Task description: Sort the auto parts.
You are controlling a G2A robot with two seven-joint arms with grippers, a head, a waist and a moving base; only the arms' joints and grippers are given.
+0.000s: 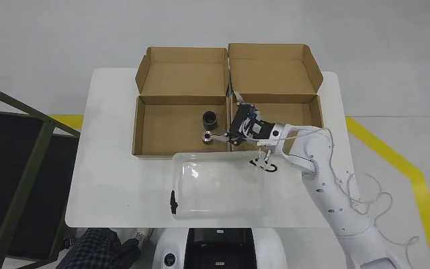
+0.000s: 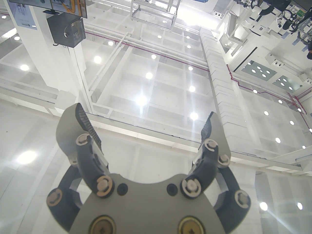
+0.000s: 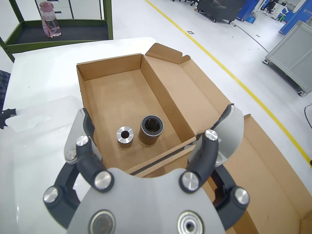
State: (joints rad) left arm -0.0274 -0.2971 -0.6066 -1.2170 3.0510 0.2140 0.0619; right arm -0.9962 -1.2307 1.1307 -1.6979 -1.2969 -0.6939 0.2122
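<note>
A black cylindrical bushing (image 1: 211,120) (image 3: 151,129) and a smaller silver ring part (image 1: 205,139) (image 3: 124,136) stand upright side by side in the left cardboard box (image 1: 168,128) (image 3: 117,98). My right gripper (image 1: 225,138) (image 3: 156,110) hangs open and holds nothing above that box's corner, by the wall it shares with the right cardboard box (image 1: 282,114) (image 3: 256,171), whose floor looks bare. A clear plastic bin (image 1: 215,185) (image 3: 36,127) sits in front of the boxes. My left gripper (image 2: 145,112) is open, holds nothing, and points up at the ceiling.
Both boxes stand at the back of the white table (image 1: 107,168) with their lids folded back. A small black piece (image 1: 173,202) sits at the bin's left edge. A green shelf cart (image 1: 27,134) (image 3: 58,1) with a pink bottle (image 3: 50,20) stands left of the table.
</note>
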